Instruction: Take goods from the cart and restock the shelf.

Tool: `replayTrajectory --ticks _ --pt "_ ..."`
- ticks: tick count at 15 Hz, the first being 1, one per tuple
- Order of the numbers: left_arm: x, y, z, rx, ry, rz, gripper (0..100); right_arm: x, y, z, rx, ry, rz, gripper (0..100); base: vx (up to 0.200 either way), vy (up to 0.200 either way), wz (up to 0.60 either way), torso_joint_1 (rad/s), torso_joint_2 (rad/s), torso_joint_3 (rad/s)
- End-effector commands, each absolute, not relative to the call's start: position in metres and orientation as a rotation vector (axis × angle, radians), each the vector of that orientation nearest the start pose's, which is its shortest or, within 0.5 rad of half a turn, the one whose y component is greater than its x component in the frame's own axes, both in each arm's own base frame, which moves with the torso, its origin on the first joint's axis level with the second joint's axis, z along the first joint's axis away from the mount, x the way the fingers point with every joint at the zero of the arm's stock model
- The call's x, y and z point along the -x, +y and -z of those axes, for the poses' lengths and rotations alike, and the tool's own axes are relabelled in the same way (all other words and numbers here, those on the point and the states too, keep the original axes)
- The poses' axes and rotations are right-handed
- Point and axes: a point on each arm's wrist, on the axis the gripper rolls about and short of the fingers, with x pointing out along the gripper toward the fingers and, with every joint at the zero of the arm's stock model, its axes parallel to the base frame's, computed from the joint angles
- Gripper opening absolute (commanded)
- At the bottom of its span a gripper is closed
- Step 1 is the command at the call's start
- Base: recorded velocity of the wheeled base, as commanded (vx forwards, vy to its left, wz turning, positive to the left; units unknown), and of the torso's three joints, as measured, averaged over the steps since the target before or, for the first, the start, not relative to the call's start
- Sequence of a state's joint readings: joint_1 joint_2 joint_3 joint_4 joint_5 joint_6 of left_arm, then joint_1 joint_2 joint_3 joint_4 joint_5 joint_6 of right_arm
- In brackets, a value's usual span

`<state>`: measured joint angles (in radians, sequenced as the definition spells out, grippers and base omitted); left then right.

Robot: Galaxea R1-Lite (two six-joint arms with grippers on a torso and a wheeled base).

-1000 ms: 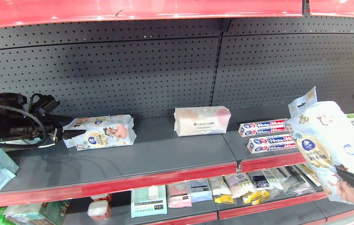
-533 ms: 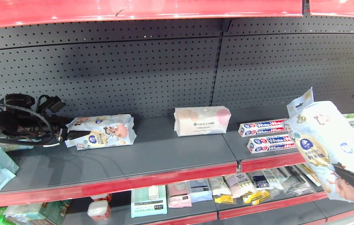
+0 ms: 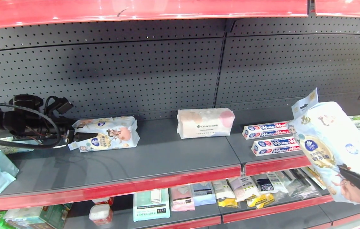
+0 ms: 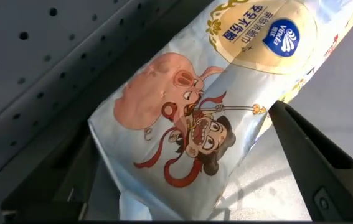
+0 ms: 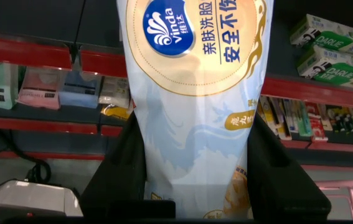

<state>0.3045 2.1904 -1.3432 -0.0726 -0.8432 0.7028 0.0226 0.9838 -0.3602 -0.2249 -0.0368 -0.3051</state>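
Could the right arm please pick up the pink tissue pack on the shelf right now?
Probably not: the right end effector is shut on a tall wipes pack, so it has no free grip, though nothing stands before the pink tissue pack.

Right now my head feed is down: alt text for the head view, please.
The right gripper holds a tall wipes pack upright in front of the shelf, near two toothpaste boxes. The left gripper is at a flat wipes pack lying on the shelf; a tissue pack lies mid-shelf.
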Motion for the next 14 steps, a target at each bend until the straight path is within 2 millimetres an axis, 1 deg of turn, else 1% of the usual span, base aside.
replayTrajectory --ticks 1,5,6,12,14 --pt "-0.3995 0.1076 -0.0944 -0.233 0.447 0.705 100 -0.1144 0.0018 -0.1693 0.313 0.398 -0.047 0 0.0 0.0 0.0 0.0 0.0 0.0" --pt "-0.4002 0.1092 -0.0869 -0.251 0.454 0.713 100 -0.1151 0.0018 -0.1708 0.315 0.393 -0.047 0 0.0 0.0 0.0 0.0 0.0 0.0" --pt "-0.4002 0.1092 -0.0869 -0.251 0.453 0.714 0 -0.1154 0.0018 -0.1717 0.319 0.39 -0.047 0 0.0 0.0 0.0 0.0 0.0 0.0" --pt "-0.3983 0.1086 -0.0864 -0.259 0.461 0.724 0 -0.1164 0.0019 -0.171 0.319 0.396 -0.048 0 0.0 0.0 0.0 0.0 0.0 0.0" --pt "-0.3927 0.1071 -0.087 -0.287 0.453 0.76 0 -0.1164 0.0019 -0.171 0.319 0.396 -0.048 0 0.0 0.0 0.0 0.0 0.0 0.0"
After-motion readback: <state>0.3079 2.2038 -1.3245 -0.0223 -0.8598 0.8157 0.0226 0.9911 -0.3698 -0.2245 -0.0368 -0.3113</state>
